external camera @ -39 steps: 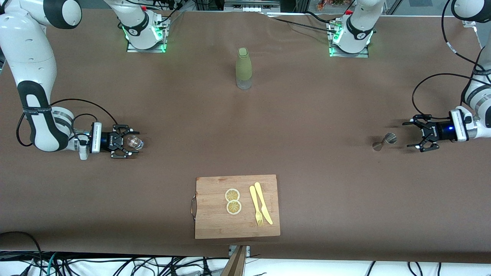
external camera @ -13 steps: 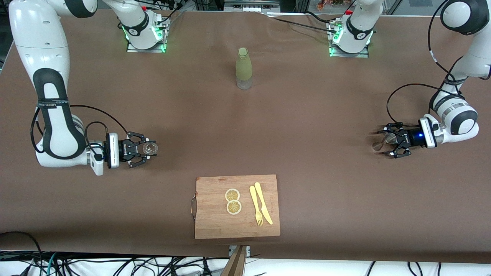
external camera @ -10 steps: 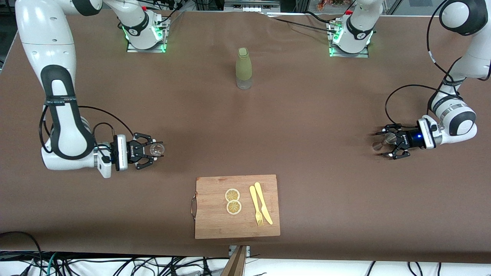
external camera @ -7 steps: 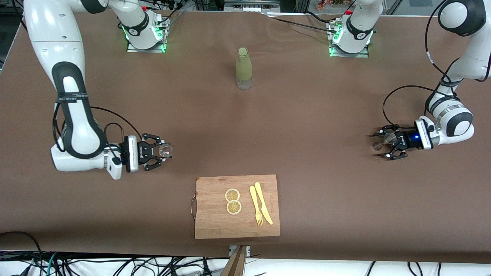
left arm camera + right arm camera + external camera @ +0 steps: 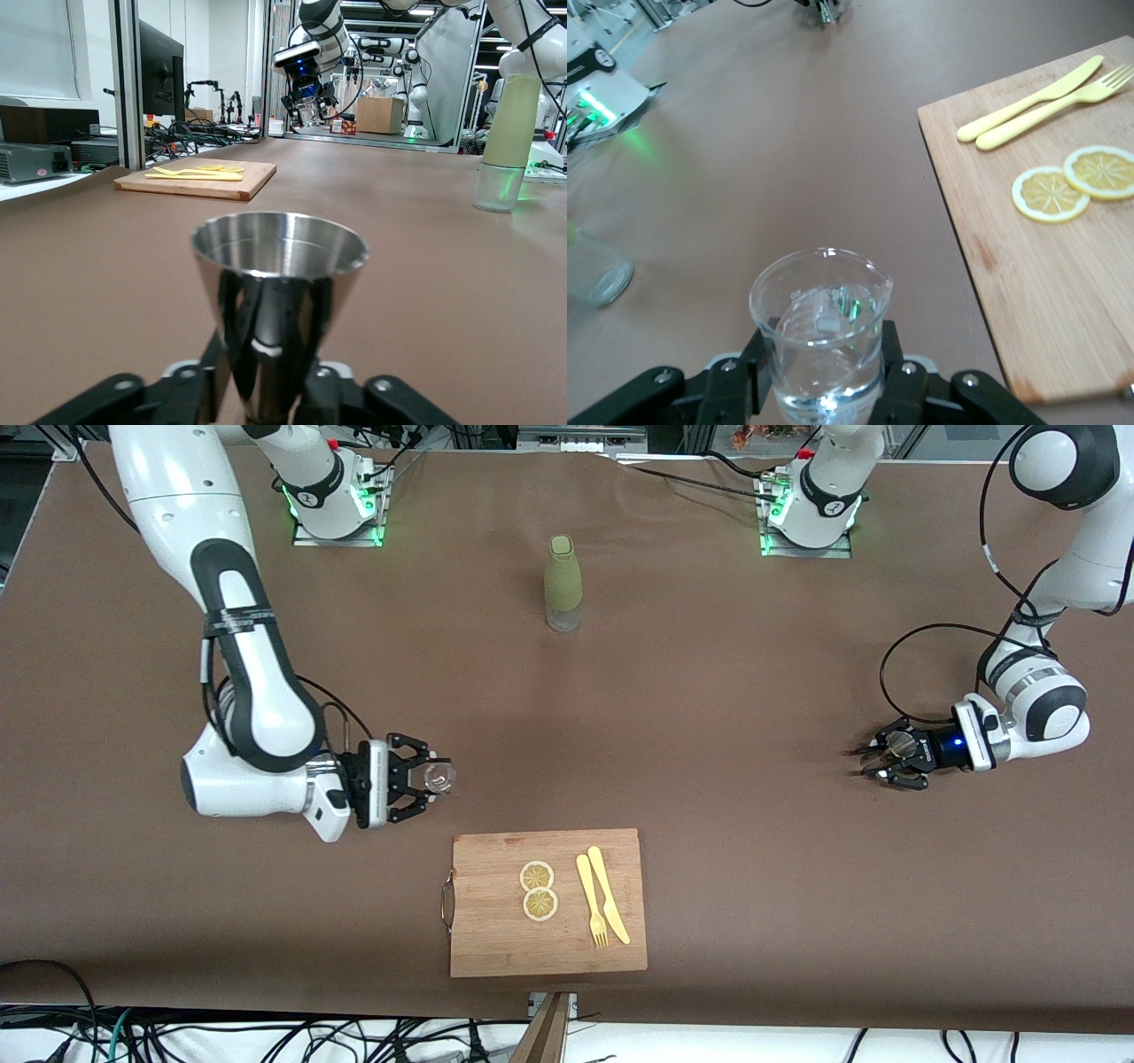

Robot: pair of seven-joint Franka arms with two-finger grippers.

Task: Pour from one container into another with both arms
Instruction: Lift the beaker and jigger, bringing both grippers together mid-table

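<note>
In the front view I see the right gripper (image 5: 425, 778) raised over the table, just off the corner of the cutting board (image 5: 496, 948) at the right arm's end, its jaws pinching the glass cup (image 5: 437, 778). The left gripper (image 5: 880, 760) is low at the left arm's end of the table, jaws closing in around the jigger (image 5: 899, 746). A green bottle (image 5: 563, 584) stands upright between the two bases.

In the left wrist view, the jigger (image 5: 279, 301) stands upright and fills the middle, the black fingers (image 5: 213, 372) closing on its narrow waist from both sides.

In the right wrist view, the cup (image 5: 822, 332) is upright, gripped at its base between the fingers (image 5: 740, 376). The board (image 5: 1063, 257) beside it carries two lemon slices (image 5: 1076, 181) and a yellow knife and fork (image 5: 1045, 93).
</note>
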